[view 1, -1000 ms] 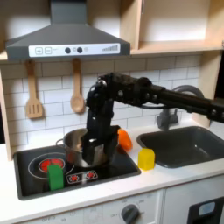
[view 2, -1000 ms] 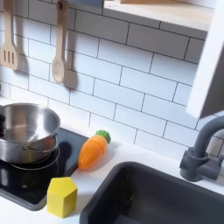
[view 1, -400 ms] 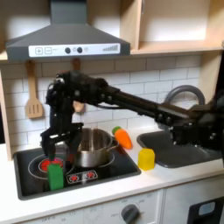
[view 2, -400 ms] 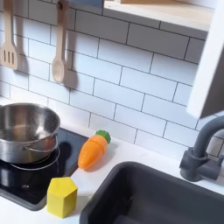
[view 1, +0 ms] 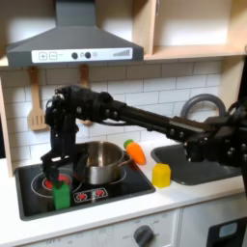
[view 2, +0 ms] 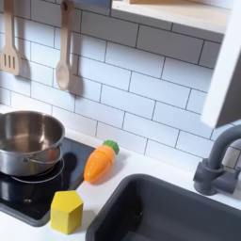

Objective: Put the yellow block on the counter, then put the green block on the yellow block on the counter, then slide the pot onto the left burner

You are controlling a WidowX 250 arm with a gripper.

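Note:
The green block [view 1: 61, 193] stands upright on the front left of the black cooktop [view 1: 116, 185], just in front of the left burner [view 1: 43, 179]. My gripper [view 1: 57, 171] hangs directly over the block, jaws apart and close to its top. The shiny pot [view 1: 99, 162] [view 2: 26, 141] sits on the cooktop to the right of the gripper in the first exterior view. The yellow block [view 1: 161, 175] [view 2: 66, 211] rests on the off-white counter [view 1: 145, 201] between cooktop and sink.
An orange carrot toy [view 1: 138, 152] [view 2: 99, 162] lies behind the yellow block. The dark sink [view 1: 198, 159] [view 2: 169, 212] and grey faucet [view 2: 216, 165] are at the right in both exterior views. Wooden utensils [view 2: 62, 47] hang on the tiled wall under the range hood [view 1: 72, 43].
The arm swung from the pot toward the first exterior view's left and now hovers over the green block, a little lower than 0.4 s ago. Pot and blocks stayed put.

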